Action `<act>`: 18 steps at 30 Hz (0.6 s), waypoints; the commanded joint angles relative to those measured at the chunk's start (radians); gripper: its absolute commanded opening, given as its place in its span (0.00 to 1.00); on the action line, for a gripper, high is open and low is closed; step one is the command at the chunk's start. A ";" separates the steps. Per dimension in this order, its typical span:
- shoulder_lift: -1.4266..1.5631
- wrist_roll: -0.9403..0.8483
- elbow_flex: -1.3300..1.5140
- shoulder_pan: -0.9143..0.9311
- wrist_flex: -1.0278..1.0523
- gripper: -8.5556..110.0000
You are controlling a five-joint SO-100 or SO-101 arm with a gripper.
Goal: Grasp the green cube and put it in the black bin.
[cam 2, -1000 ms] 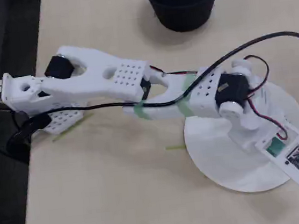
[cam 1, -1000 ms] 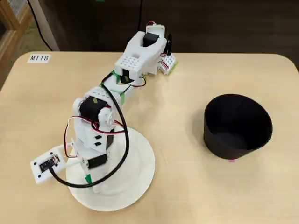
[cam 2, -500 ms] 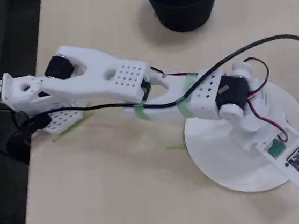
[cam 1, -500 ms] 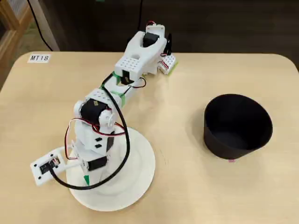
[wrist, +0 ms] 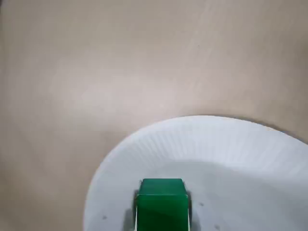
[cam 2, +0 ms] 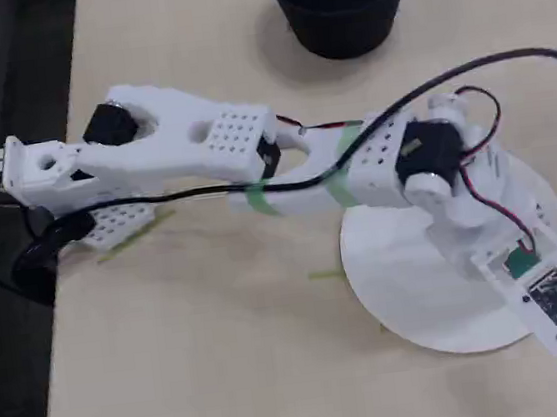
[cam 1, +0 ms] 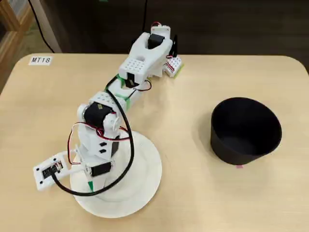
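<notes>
Closest to the wrist camera is the small green plastic cube point(wrist: 162, 206), filling the bottom edge of that view. It sits over the round white paper plate point(wrist: 219, 144), though I cannot tell whether it rests there or hangs just above it. The white printed arm point(cam 1: 137, 65) is stretched out so that its gripper point(cam 1: 91, 182) points down at the plate, which looks like the posture for a pick from above. No fingers show plainly beside the cube, so I cannot tell whether the jaws are spread or already closed on it. The round black plastic bin point(cam 1: 246, 130) stands empty on the pale wooden table point(cam 1: 193, 198), well apart from the plate. I'd judge the grasp is the step in hand, with the whole carry across still to do.
</notes>
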 commanded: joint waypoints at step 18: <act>0.660 1.123 -0.046 -0.476 0.262 0.07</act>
